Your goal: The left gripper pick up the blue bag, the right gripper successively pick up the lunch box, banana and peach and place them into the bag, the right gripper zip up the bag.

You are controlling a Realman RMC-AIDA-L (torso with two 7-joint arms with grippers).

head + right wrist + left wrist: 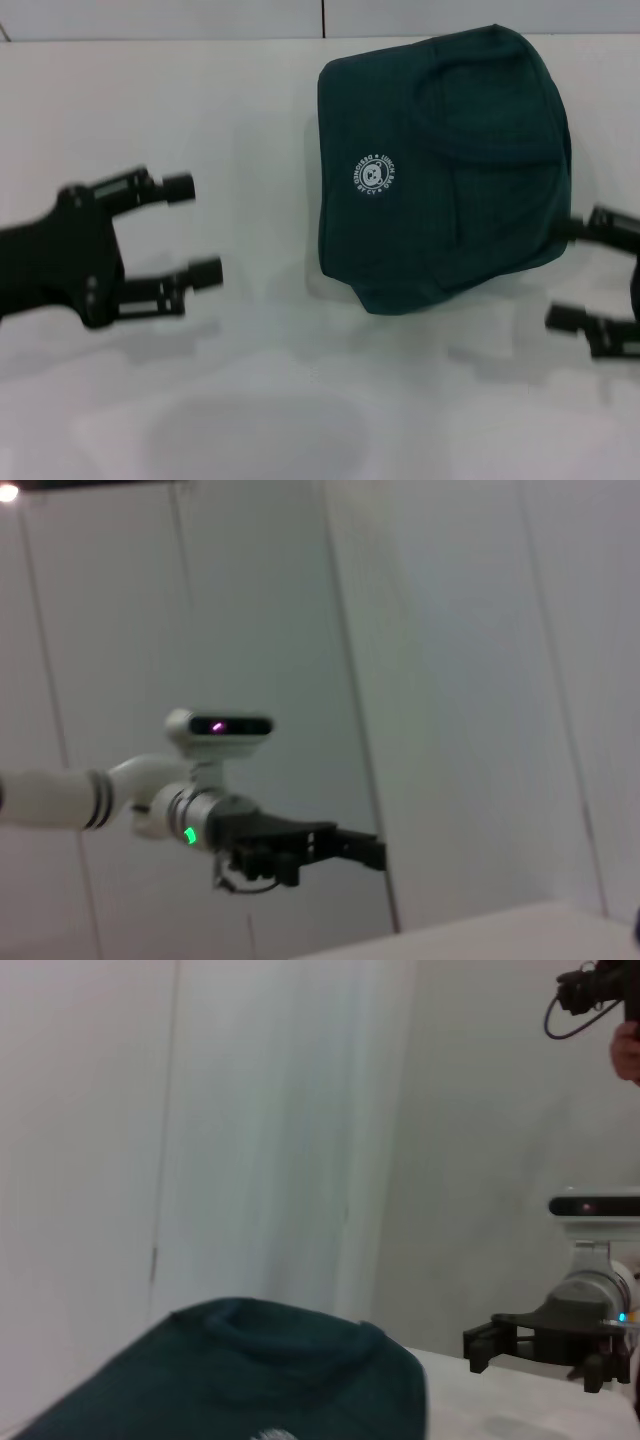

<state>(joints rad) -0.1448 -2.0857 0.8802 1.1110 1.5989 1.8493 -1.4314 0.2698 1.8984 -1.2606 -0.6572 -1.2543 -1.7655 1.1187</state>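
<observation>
Both my claws hang spread and empty: left gripper (207, 229) is drawing back from the blue bag (450, 170); right gripper (568, 274) is moving away from it.

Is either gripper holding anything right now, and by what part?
Nothing held: left gripper and right gripper are open, beside the blue bag.

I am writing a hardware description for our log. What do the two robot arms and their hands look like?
Both hands are black two-finger claws: the left hand and the right hand. Seen from the opposite wrist cameras, each has a silver-grey wrist with a small lit indicator and carries a white camera bar. The left arm is white with dark rings.
</observation>
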